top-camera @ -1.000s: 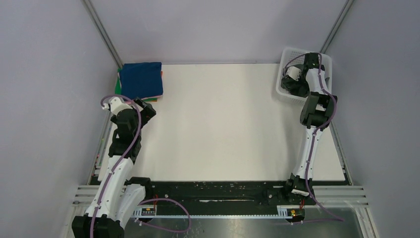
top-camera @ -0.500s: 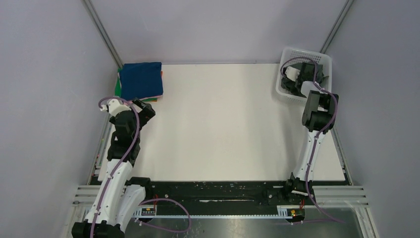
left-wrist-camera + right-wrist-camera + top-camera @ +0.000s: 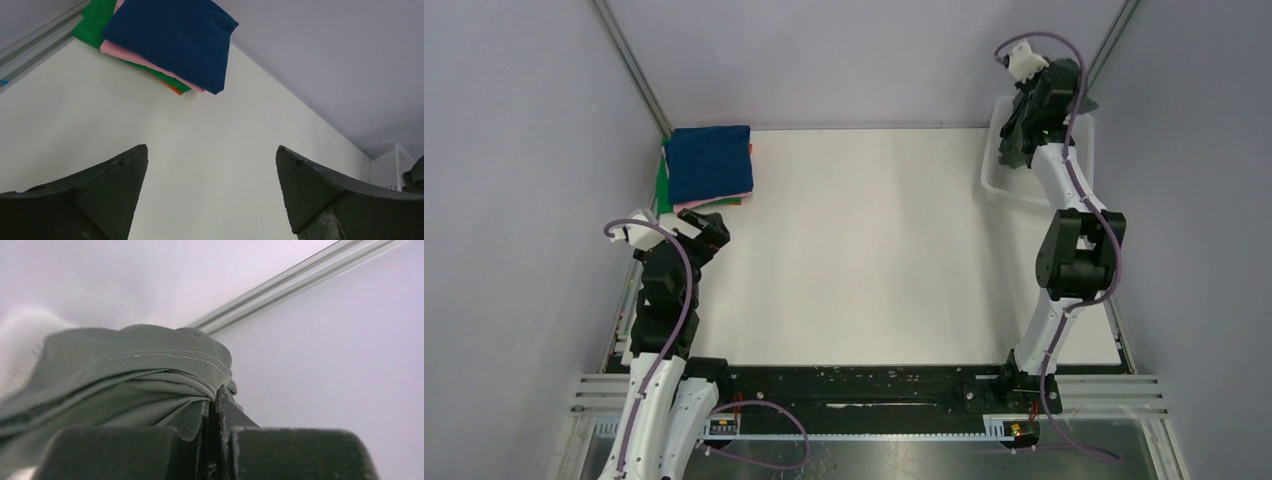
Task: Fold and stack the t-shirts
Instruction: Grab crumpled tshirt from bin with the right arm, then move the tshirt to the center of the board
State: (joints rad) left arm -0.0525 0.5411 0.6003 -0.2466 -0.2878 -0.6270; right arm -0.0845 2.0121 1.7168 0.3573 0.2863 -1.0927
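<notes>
A stack of folded t-shirts [image 3: 708,165], navy blue on top with pink, orange and green under it, lies at the table's far left corner; it also shows in the left wrist view [image 3: 170,42]. My left gripper [image 3: 707,229] is open and empty, just in front of the stack [image 3: 212,165]. My right gripper [image 3: 1022,135] is raised high above the white mesh basket [image 3: 994,180] and is shut on the dark grey-green t-shirt [image 3: 125,375], which hangs bunched from it [image 3: 1014,150].
The white table top [image 3: 874,250] spreads between the arms. Grey walls with metal corner rails [image 3: 629,65] close in the back and sides. A black rail [image 3: 864,385] runs along the near edge.
My right gripper has risen out of the basket, lifting the dark grey-green shirt with it. My left arm has drawn back a little toward the near left.
</notes>
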